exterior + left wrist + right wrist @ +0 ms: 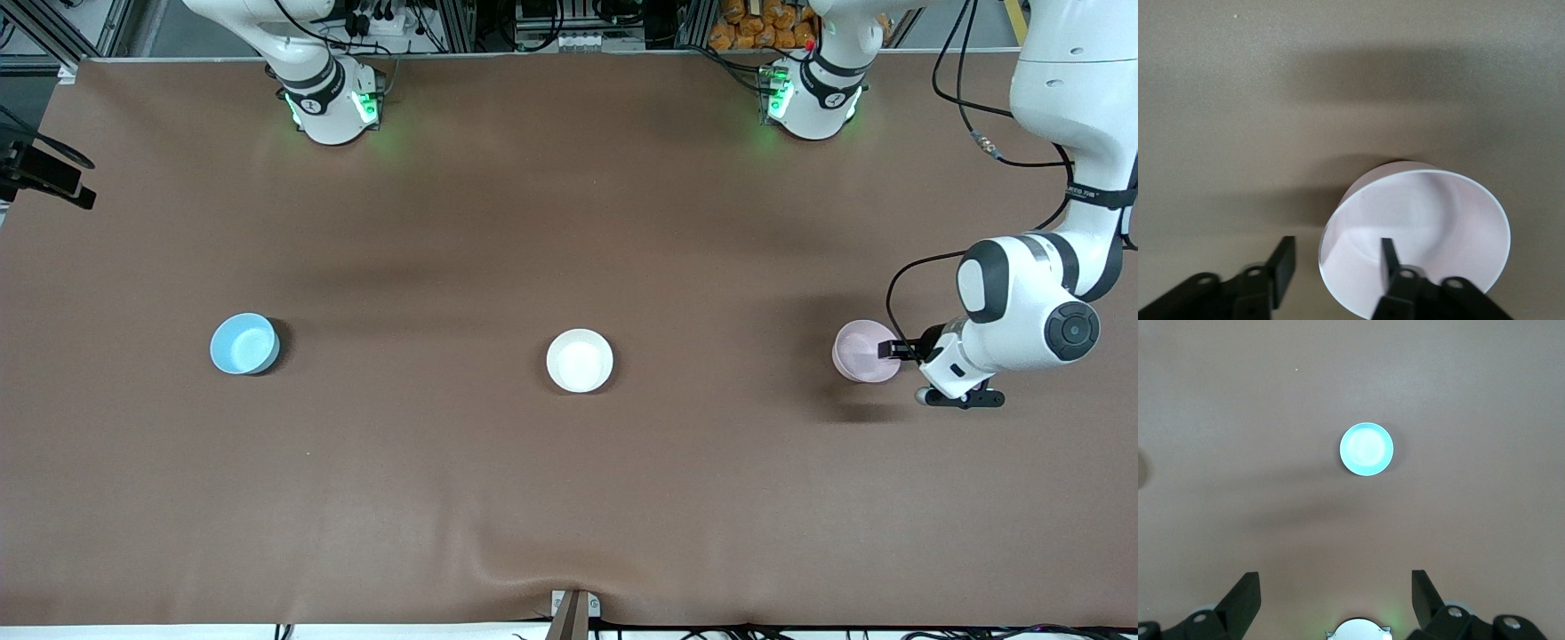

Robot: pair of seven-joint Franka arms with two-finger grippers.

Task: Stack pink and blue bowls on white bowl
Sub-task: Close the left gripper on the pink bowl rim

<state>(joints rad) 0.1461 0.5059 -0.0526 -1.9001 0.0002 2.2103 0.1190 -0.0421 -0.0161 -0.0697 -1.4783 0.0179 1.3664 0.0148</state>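
Both arms had glossy white shells with dark grey joint rings and round black caps. Green lights glowed at each base. Black cables ran along the left arm. The left hand [1335, 263] carried black fingers [1389, 257] with small screws.

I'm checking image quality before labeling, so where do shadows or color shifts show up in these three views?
Front view: soft arm shadows cross the table; a dark shadow sits under the pink bowl. Left wrist view: the table looks greenish-grey, with a broad shadow band above the bowl. Right wrist view: the blue bowl looks washed-out cyan.
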